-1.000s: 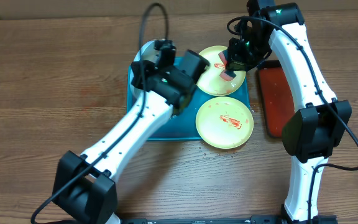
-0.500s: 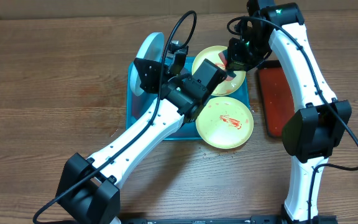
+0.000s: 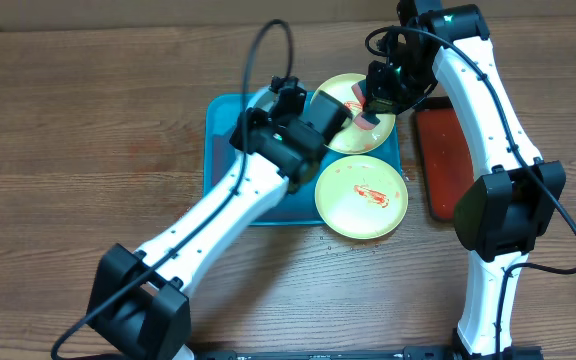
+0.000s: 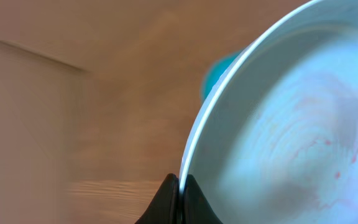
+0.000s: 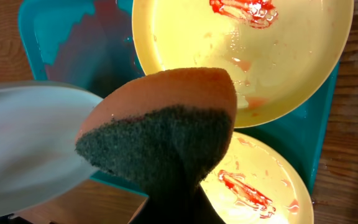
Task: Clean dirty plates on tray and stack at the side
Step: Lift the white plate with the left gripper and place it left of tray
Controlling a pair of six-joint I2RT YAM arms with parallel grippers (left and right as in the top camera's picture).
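The left fingers [image 4: 165,205] pinch tight on the rim of the pale blue plate [image 4: 291,124], held above the far side of the tray [image 3: 218,150]. The right fingers [image 5: 166,214] clamp a sponge [image 5: 166,118] over the far yellow plate [image 3: 340,90]. The near yellow plate [image 3: 361,197] overhangs the tray's near-right corner.

The left gripper's [image 4: 180,182] plate [image 4: 291,124] is pale blue-white with faint pink streaks. Under the right gripper's [image 5: 173,208] orange-and-dark-green sponge [image 5: 163,118], yellow-green plates [image 5: 241,56] bear red smears.
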